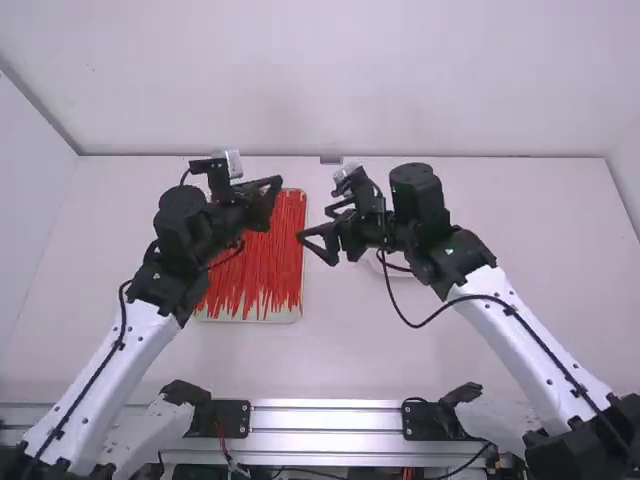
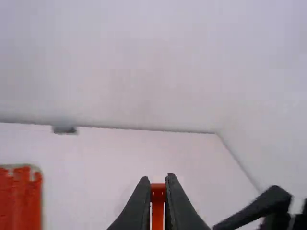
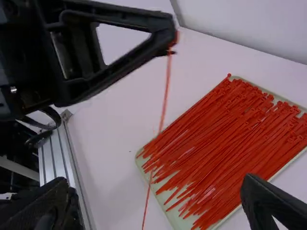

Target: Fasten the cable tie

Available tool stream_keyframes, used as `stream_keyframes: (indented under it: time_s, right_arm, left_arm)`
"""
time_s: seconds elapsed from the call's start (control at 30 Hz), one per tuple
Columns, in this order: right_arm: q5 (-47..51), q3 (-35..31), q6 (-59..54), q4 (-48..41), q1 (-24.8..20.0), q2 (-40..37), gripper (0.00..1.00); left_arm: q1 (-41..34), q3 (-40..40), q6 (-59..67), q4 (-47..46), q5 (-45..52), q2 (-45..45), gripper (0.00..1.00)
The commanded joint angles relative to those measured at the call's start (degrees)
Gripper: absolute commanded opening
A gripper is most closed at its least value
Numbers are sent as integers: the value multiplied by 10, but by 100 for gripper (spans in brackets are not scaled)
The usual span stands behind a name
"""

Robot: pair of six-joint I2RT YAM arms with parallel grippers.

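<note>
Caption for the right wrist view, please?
Left gripper pinches one red tie, dangling by the tray of ties.

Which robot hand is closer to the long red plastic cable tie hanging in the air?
Left. The left gripper pinches the long red plastic cable tie at its upper end. The right gripper is open, off to one side of it, not touching.
</note>
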Motion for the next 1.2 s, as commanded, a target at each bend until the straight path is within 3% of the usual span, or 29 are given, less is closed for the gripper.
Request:
stream_keyframes:
  time_s: [0.0, 0.37, 0.47, 0.5, 0.67, 0.8, 0.97, 1.03, 1.17]
  right_arm:
    - [3, 17, 1, 2, 5, -7, 92]
    - [3, 17, 18, 13, 4, -7, 74]
    - [3, 17, 18, 13, 4, -7, 62]
    - [2, 17, 18, 12, 4, -7, 53]
    - [2, 17, 19, 12, 4, -7, 42]
    - [2, 17, 20, 11, 4, -7, 40]
    - [2, 17, 21, 11, 4, -7, 7]
    - [3, 17, 24, 11, 4, -7, 0]
    - [3, 17, 33, 10, -4, -7, 0]
  left_arm:
    - [-18, 28, -12, 17, 41, 3, 2]
    - [-56, 46, -36, 59, 42, 7, 2]
    - [-58, 48, -45, 61, 41, 7, 2]
    - [-58, 47, -45, 60, 37, 7, 2]
    - [-58, 47, -54, 61, 31, 14, 2]
    - [-58, 47, -61, 62, 30, 14, 2]
    - [-60, 47, -57, 64, 28, 17, 2]
    - [-59, 47, -57, 63, 28, 19, 2]
    - [-59, 47, -58, 63, 31, 27, 2]
